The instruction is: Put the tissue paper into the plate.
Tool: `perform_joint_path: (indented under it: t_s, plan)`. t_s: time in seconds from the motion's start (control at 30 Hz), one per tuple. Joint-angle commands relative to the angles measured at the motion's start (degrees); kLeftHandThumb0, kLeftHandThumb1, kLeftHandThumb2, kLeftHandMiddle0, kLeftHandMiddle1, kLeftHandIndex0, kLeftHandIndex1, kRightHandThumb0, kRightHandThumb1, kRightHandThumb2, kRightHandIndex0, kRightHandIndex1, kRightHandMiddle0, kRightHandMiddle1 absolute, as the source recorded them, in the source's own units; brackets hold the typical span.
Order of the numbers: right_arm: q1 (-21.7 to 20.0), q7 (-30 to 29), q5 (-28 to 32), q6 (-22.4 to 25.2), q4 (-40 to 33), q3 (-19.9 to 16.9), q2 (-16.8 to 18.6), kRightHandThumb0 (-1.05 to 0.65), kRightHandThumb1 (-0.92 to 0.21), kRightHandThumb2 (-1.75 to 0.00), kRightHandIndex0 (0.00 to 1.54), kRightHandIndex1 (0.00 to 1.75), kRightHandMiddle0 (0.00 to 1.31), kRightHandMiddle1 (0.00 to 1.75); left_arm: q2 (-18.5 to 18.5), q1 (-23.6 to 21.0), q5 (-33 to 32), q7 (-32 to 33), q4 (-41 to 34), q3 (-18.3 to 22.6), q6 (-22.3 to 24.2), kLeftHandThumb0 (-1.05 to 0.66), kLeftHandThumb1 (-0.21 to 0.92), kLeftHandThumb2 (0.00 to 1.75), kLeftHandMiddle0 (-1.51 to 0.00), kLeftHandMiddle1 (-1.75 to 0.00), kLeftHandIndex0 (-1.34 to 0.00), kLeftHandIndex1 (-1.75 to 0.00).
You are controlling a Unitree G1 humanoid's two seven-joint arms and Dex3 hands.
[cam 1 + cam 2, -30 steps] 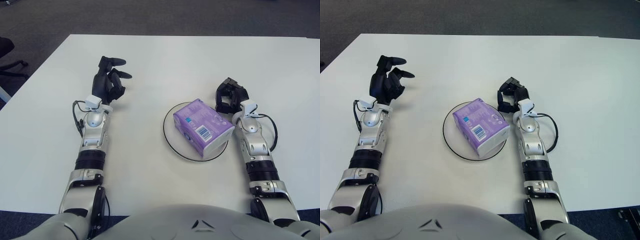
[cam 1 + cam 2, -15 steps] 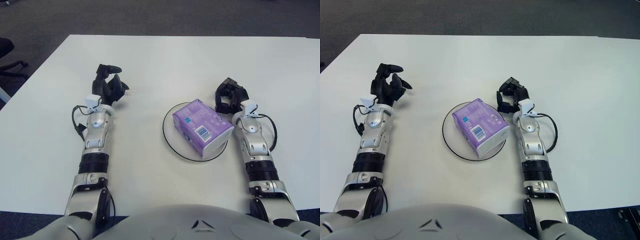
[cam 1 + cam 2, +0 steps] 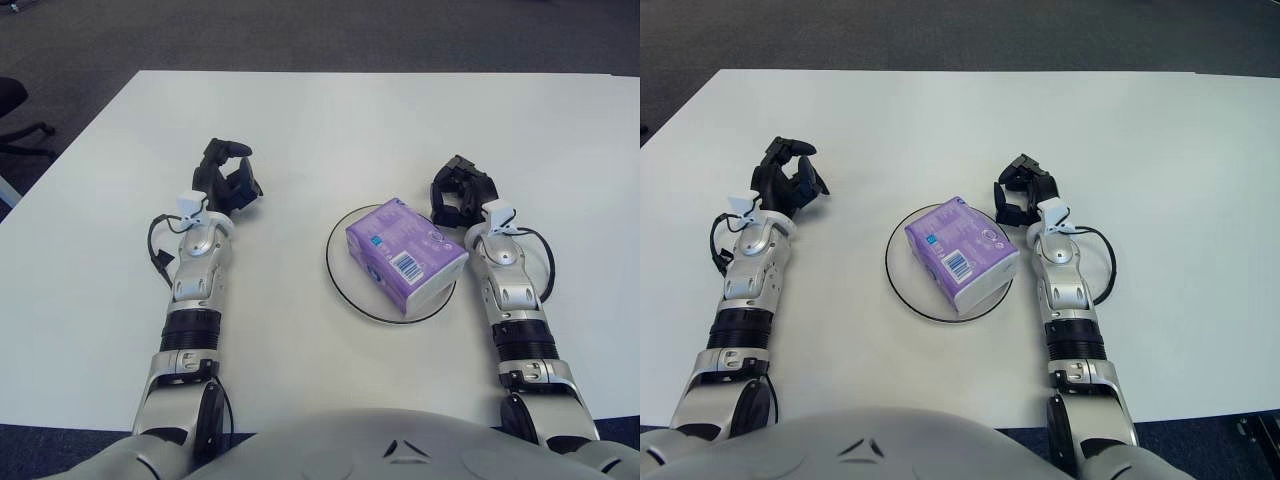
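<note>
A purple pack of tissue paper (image 3: 406,253) lies in a clear, dark-rimmed plate (image 3: 342,278) near the middle of a white tabletop (image 3: 330,130), set askew so that one corner pushes out past the plate's rim on the right. A blue panel and a barcode label show on the side of the pack that faces the camera.

The right robot hand (image 3: 458,190) shows just beyond the plate's far right edge, close beside the pack's back corner but not gripping it; its black fingers (image 3: 445,214) are curled inward and hold nothing. Its silver forearm runs back along the plate's right side, with a black cable (image 3: 547,268) looping out over the tabletop beside it.

The left robot hand (image 3: 226,180) shows well apart from the plate, on the left half of the tabletop, its fingers drawn together in a loose curl, also holding nothing. A black cable (image 3: 156,250) loops beside its wrist too.

Dark carpet (image 3: 300,35) lies beyond the far edge of the tabletop, and part of a black chair base (image 3: 20,130) shows at the far left.
</note>
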Motion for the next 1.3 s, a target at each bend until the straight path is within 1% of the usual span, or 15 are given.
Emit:
perform_joint_path:
  t_s: [0.0, 0.17, 0.47, 0.9, 1.13, 1.27]
  plan:
    - [5.57, 0.52, 0.74, 1.20, 4.53, -0.18, 1.27, -0.47, -0.34, -1.29, 1.10, 1.75, 0.59, 1.75, -3.41, 6.28, -1.50, -1.45, 5.05, 0.14, -0.07, -0.43, 0.50, 1.09, -1.19, -1.75, -0.47, -1.75]
    - [5.38, 0.75, 0.99, 1.26, 4.73, -0.54, 1.48, -0.48, -0.33, -1.30, 1.09, 1.75, 0.60, 1.75, -3.67, 7.04, -1.82, -2.54, 5.82, 0.34, -0.78, -0.43, 0.49, 1.10, -1.21, -1.75, -0.48, -1.75]
    - [5.37, 1.16, 1.25, 0.45, 5.14, -1.01, 1.75, -0.48, -0.33, -1.30, 1.09, 1.75, 0.60, 1.75, -5.33, 9.64, -1.33, -2.99, 4.07, -1.01, -1.43, -0.43, 0.49, 1.11, -1.21, -1.75, -0.48, -1.75]
    - [5.43, 0.49, 0.10, 1.06, 4.87, -0.66, 1.60, -0.47, -0.34, -1.29, 1.09, 1.75, 0.60, 1.75, -5.37, 10.70, -1.64, -4.67, 3.73, -1.82, -1.06, -0.43, 0.49, 1.10, -1.17, -1.75, -0.48, -1.75]
    - [5.39, 0.73, 0.65, 1.01, 4.96, -0.86, 1.85, -0.47, -0.35, -1.28, 1.08, 1.75, 0.59, 1.75, -5.54, 11.22, -2.07, -5.08, 3.02, -1.72, -0.60, -0.43, 0.50, 1.09, -1.15, -1.75, -0.47, -1.75]
    - [5.31, 1.13, 1.05, 0.94, 5.15, -0.99, 1.86, -0.47, -0.35, -1.28, 1.08, 1.75, 0.59, 1.75, -5.80, 11.70, -2.44, -5.30, 2.21, -1.84, -0.45, -0.43, 0.50, 1.10, -1.16, -1.75, -0.48, -1.75]
